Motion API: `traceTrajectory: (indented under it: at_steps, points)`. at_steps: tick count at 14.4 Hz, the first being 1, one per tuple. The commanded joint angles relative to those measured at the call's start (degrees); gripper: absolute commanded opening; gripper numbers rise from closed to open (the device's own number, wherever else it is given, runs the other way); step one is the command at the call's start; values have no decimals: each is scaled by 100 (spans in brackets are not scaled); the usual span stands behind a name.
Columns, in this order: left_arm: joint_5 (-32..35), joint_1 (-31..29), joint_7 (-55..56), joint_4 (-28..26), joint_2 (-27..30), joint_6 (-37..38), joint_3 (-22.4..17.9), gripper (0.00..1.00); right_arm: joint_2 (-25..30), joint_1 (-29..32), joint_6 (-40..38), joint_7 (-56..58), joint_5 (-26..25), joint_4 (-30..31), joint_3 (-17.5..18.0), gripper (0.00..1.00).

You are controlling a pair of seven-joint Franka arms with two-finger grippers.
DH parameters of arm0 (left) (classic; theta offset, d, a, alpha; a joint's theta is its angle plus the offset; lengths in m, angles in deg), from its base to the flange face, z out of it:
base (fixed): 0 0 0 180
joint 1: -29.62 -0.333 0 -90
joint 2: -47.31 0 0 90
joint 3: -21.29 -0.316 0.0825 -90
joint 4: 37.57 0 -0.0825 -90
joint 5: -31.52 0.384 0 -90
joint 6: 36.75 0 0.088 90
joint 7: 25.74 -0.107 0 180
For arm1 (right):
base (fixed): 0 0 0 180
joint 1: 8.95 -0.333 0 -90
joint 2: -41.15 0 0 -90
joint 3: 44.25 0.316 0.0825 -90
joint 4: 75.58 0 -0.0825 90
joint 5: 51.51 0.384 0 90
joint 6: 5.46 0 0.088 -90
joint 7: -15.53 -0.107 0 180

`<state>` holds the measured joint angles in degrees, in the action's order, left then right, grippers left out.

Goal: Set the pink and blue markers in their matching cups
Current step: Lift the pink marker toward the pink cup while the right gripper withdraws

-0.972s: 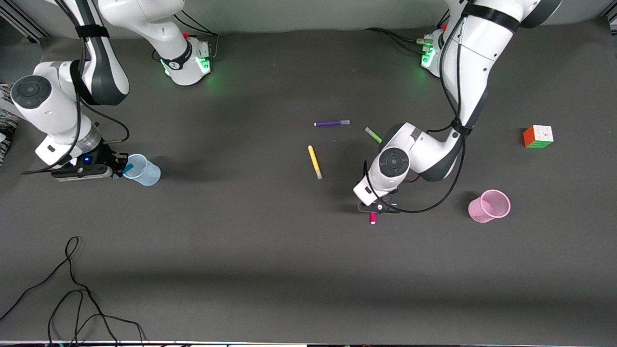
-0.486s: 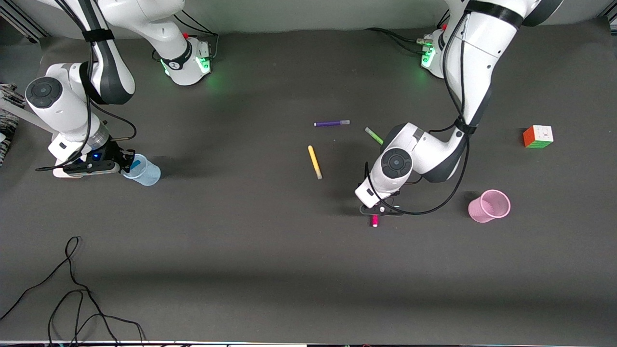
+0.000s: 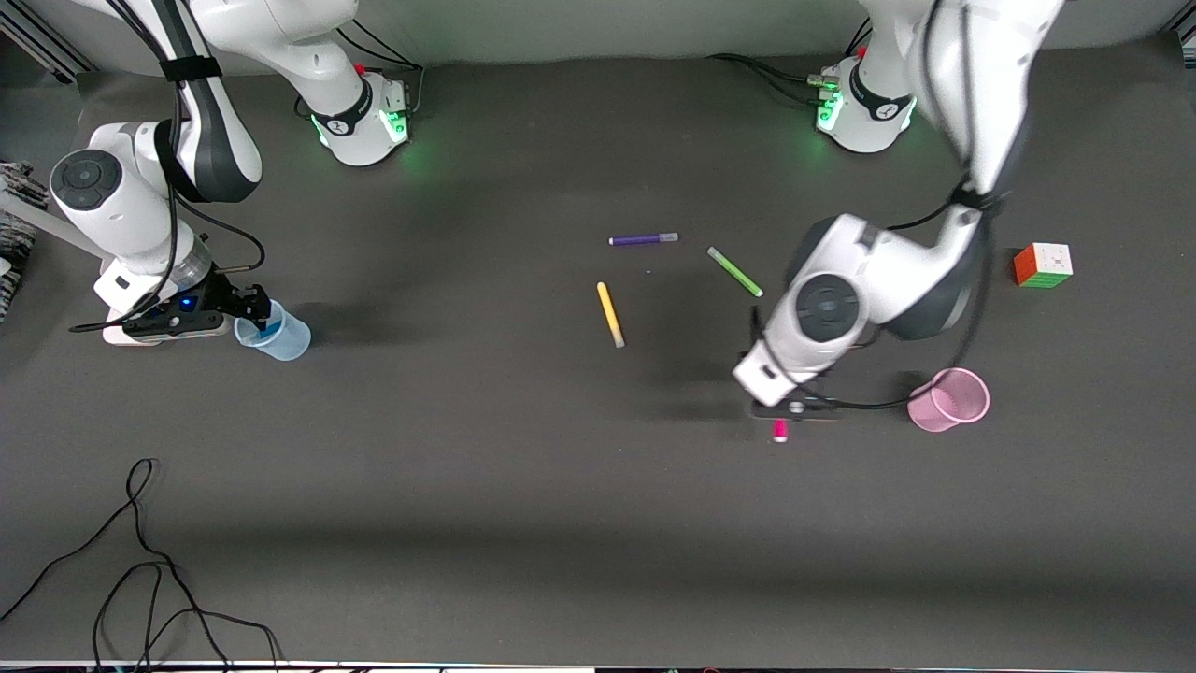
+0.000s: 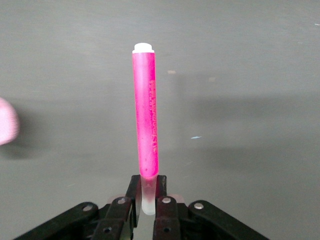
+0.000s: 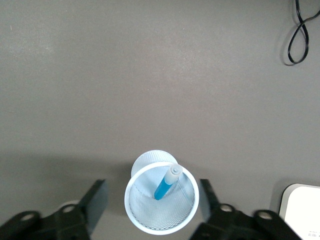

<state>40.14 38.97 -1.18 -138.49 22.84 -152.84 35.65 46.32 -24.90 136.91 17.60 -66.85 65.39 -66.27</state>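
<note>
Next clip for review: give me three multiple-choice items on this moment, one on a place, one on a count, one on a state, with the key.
1. Where is the blue marker?
A. in the blue cup
B. flat on the table
C. in the pink cup

2. How many markers lie loose on the table?
A. one
B. three
C. five

3. What is the left gripper doing?
A. open and empty
B. shut on the pink marker
C. shut on the cube

Key:
1 A, the blue marker stands inside the blue cup, under the open right gripper.
2 B, the purple marker, green marker and yellow marker.
3 B, the left gripper fingers clamp the pink marker, short of the pink cup.
</note>
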Motion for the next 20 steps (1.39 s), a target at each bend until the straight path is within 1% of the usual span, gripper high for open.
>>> traceTrajectory:
  at_steps: [1,2,4,5,6,8,10,11,12,13,14,16,18,20]
  points:
    - [-299,-493,-933,316,214,874,23,0,160,-40,-383,-49,-67,-174,4,100]
    - [-387,-730,-1214,518,232,1243,23,0,151,-49,-420,-58,-5,-297,13,100]
    - [-458,-1091,-1786,922,232,2025,14,0,160,-101,-743,-49,433,-586,135,100]
    - [-458,-1345,-2058,1098,232,2342,14,0,160,-75,-1076,-58,609,-841,380,100]
    - [-458,-1574,-2261,1231,223,2589,14,0,160,-58,-1523,-67,733,-1209,539,100]
    - [-353,-1848,-2535,1354,206,2889,-21,0,98,-49,-2472,-189,1040,-2017,724,100]
    - [-160,-2146,-2693,1399,179,3004,-13,0,107,-49,-3264,-243,1094,-2668,795,100]
    - [-29,-2174,-2703,1425,153,3100,-13,0,116,-23,-3581,-243,1094,-2958,900,100]
    - [147,-2174,-2711,1425,109,3231,-13,0,98,152,-3862,-243,1103,-3222,1031,100]
    - [209,-2174,-2703,1425,31,3337,-21,0,90,319,-3978,-251,1129,-3460,1233,100]
    - [219,-2174,-2694,1425,-22,3356,-30,0,2,460,-3980,-251,1155,-3680,1357,100]
    - [210,-2165,-2624,1425,-267,3364,-65,0,-304,566,-4101,-251,1365,-4207,1367,100]
    - [245,-2104,-2571,1434,-558,3373,-83,0,-569,768,-4470,-479,1882,-4673,1375,100]
    - [280,-2078,-2335,1530,-786,3426,-83,0,-622,777,-4778,-611,1947,-4842,1375,100]
